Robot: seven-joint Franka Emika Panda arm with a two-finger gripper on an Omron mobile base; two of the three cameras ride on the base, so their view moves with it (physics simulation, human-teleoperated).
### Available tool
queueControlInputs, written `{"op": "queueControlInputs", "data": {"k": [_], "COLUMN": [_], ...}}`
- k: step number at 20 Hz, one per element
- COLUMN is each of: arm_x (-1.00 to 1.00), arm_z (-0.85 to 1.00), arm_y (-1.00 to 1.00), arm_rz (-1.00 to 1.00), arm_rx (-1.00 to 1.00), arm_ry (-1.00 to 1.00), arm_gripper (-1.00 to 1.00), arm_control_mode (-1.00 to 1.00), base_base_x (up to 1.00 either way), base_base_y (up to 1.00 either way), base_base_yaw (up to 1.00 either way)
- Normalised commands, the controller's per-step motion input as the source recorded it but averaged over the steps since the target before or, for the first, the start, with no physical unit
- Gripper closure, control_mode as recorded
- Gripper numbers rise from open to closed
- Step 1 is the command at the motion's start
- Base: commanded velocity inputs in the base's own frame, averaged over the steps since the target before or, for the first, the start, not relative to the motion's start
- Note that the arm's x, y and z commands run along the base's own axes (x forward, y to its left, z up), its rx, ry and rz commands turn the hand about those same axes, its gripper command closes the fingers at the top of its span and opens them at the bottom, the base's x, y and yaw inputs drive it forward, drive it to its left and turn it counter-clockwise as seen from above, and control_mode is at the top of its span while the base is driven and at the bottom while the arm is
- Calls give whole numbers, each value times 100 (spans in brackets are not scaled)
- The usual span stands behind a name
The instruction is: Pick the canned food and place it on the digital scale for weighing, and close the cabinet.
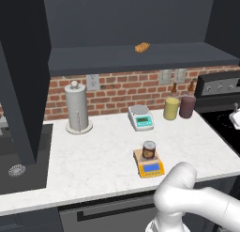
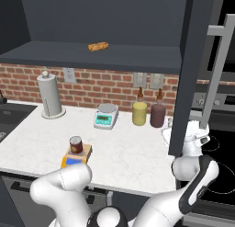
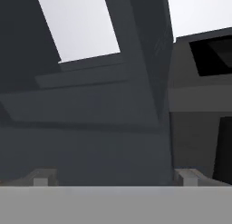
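The claw [image 3: 113, 177] is seen spread wide in the hand view, its two fingertips [image 3: 41, 177] standing far apart at the bottom with nothing pinched between them, and directly ahead of it a dark flat door panel of the cabinet [image 3: 136, 73] is seen close up. In the right base view the white hand is found low beside the open right door [image 2: 188, 74] of the cabinet, near its long silver bar handle [image 2: 215, 70]. The canned food [image 1: 149, 150] is seen standing upright on the tan plate of the digital scale [image 1: 149, 166], which rests on the white tabletop [image 1: 98, 156] near its front edge. The cabinet is seen open, its left door [image 1: 21, 76] swung out as well, and a small orange-brown food piece [image 1: 142, 47] lies on the dark inner shelf [image 1: 140, 57]. Farther back on the tabletop, near the brick wall, a grey-white scale [image 1: 140, 117] with a teal display is placed, with a yellow bottle [image 1: 171, 107] and a dark brown bottle [image 1: 187, 104] just beside each other to its right. A paper towel holder [image 1: 76, 107] stands to the left, and a sink [image 1: 18, 160] is set into the tabletop at the far left.
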Motion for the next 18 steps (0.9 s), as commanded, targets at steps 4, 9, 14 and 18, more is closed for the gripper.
{"op": "queueControlInputs", "data": {"k": [4,9,14,18], "arm_x": [3,2,-8,-14], "arm_z": [11,4,34,32], "arm_y": [-43,-34,-33,-15], "arm_rz": [0,0,0,0], "arm_rx": [0,0,0,0], "arm_ry": [-16,-7,-20,-24], "arm_gripper": [-100,-100,-100,-100], "arm_control_mode": [-100,-100,-100,-100], "base_base_x": [0,0,0,0], "base_base_y": [0,0,0,0], "base_base_yaw": [0,0,0,0]}}
